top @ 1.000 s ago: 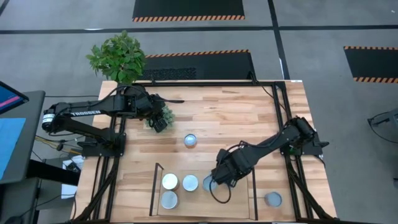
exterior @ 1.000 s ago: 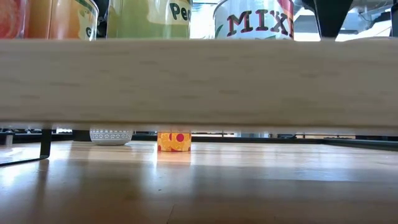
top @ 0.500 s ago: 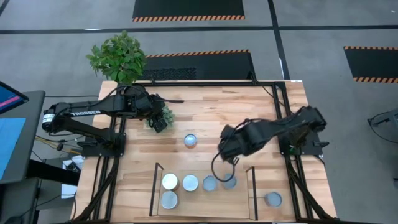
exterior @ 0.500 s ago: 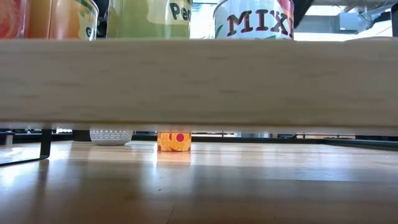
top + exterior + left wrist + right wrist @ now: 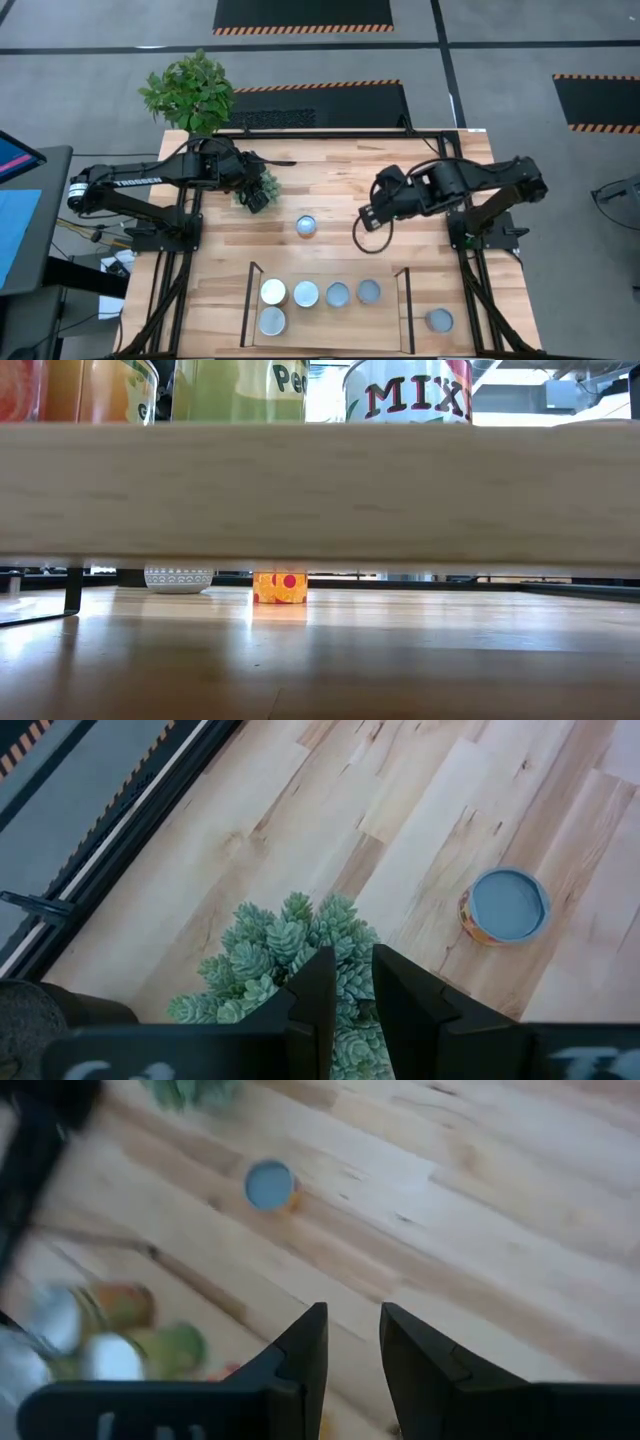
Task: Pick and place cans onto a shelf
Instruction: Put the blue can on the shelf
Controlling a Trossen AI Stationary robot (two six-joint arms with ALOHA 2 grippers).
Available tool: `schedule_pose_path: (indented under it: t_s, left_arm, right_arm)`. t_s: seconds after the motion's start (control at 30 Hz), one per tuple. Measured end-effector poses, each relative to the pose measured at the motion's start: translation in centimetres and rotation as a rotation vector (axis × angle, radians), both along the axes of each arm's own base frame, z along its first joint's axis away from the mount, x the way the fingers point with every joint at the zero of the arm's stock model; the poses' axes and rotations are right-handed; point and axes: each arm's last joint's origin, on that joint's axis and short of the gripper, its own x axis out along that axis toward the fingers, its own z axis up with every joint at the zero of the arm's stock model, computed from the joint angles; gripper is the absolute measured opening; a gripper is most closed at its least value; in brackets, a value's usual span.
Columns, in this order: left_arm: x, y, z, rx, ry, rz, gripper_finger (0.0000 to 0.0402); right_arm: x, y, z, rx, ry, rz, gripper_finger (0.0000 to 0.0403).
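Right hand [image 5: 367,215] is hovering empty, fingers slightly apart, right of the lone can [image 5: 306,226]; five cans are sitting on the shelf [image 5: 325,325].

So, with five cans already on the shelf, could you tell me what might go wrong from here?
1. The right gripper, empty with jaws apart, has two cans left; the silvery-topped can outside the shelf's dark right bracket sits near the table's front corner, so a poor grasp could push it toward the edge.
2. The loose yellow-labelled can lies mid-table near the left gripper, parked over the small green succulent; reaching for it could crowd that arm.
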Motion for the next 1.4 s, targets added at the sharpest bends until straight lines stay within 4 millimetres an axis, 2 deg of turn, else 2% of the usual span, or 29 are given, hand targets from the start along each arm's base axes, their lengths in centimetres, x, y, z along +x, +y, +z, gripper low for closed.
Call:
schedule_pose_path:
  t_s: [0.1,0.3,1.4]
  left_arm:
    - [0.0,0.0,0.0,0.0,0.0,0.0,0.0059]
    - [0.0,0.0,0.0,0.0,-0.001,0.0,0.0059]
    - [0.0,0.0,0.0,0.0,0.0,0.0,0.0059]
  right_arm:
    - [0.8,-0.2,0.0,0.043,-0.056,-0.066,0.0118]
    - [2.3,0.1,-0.6,0.052,-0.094,-0.063,0.0118]
    - [2.2,0.1,-0.7,0.026,-0.067,-0.021,0.0117]
